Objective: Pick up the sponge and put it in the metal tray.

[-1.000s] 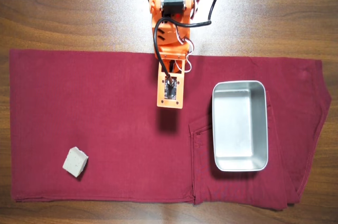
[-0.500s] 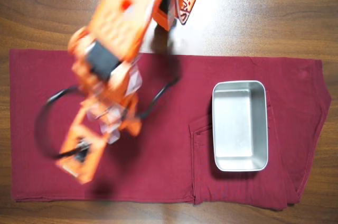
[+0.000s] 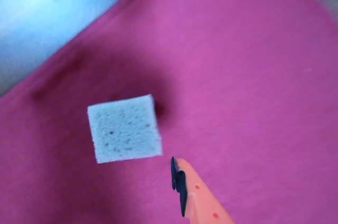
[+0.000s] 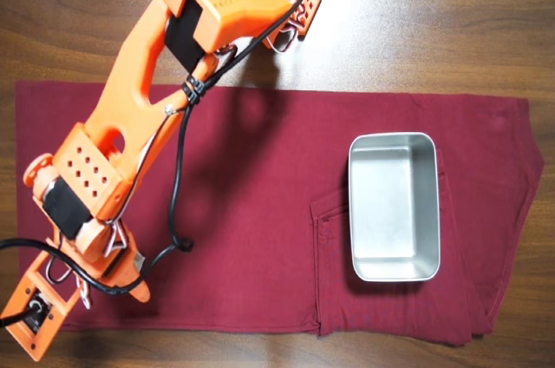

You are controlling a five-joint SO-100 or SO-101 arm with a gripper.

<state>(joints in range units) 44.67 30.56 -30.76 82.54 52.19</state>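
On the dark red cloth (image 4: 260,212) spread over the wooden surface (image 4: 434,21), the metal tray (image 4: 395,271) lies toward the right of the overhead view, long side running top to bottom, nothing in it. The orange arm (image 4: 130,125) stretches to the lower left corner of that view, well apart from the tray, its wrist end over the cloth's left edge.

The sponge (image 3: 125,129) does not show in the overhead view; the arm most likely hides it. Wrist view has it: pale porous block, flat on the cloth, left of centre, casting a shadow up and to the right.

Pincer (image 3: 182,184): only one orange finger with a black pad enters from the lower edge of the wrist view, just beside the sponge's lower right corner, not touching. Second finger is out of frame, so I cannot tell whether the pincer is spread or closed. It holds nothing.

Judgement: approach stage, pickup not yet done. The visible finger is off to one side of the block, so it likely needs to move forward and down to straddle it.
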